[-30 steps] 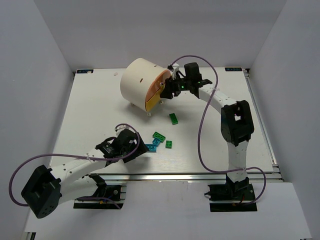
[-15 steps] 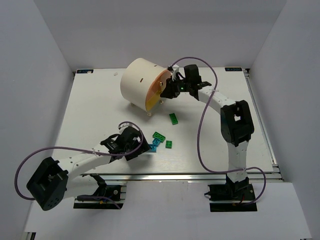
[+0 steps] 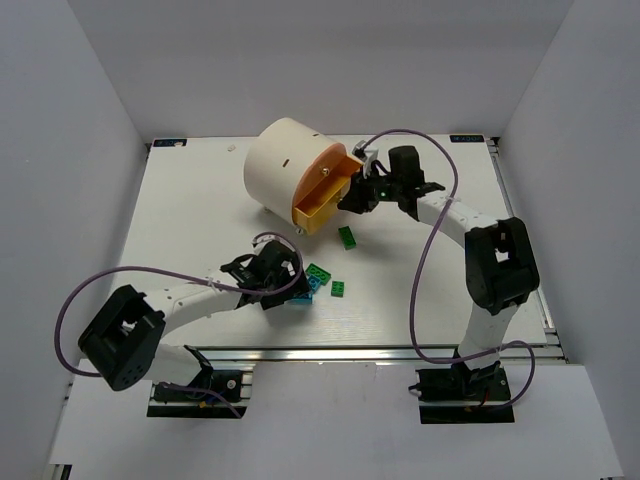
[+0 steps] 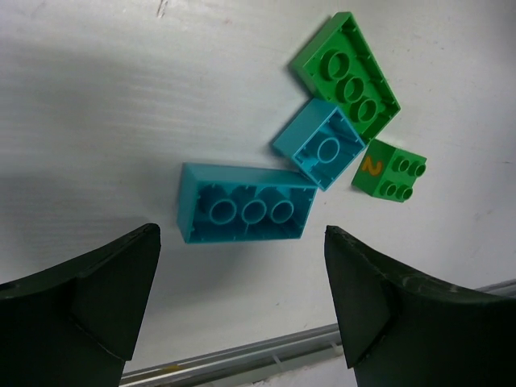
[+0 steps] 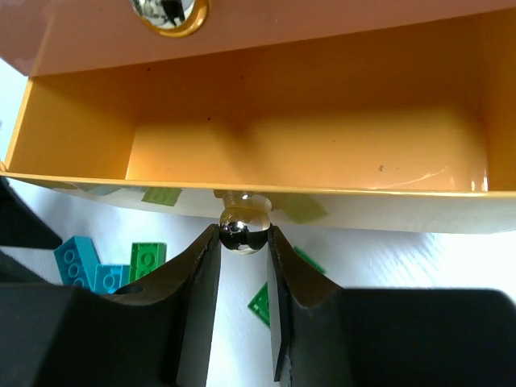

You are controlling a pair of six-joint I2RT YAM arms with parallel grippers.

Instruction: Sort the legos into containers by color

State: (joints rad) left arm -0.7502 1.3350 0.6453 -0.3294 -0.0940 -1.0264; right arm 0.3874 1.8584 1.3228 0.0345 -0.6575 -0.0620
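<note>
The cream drum lies at the table's back middle, with one orange drawer pulled out. The drawer's inside is empty. My right gripper is shut on the drawer's brass knob. My left gripper is open, hovering just above and short of a large cyan lego lying studs down. Beyond it lie a small cyan lego, a long green lego and a small green lego marked "2". One more green lego lies below the drawer.
A second brass knob shows on the drawer above. The table's metal front rail runs on the near side of my left gripper. White walls enclose the table on three sides.
My right gripper has drawn the orange drawer out of the drum, moving right. My left gripper has moved right toward the cluster of legos.
</note>
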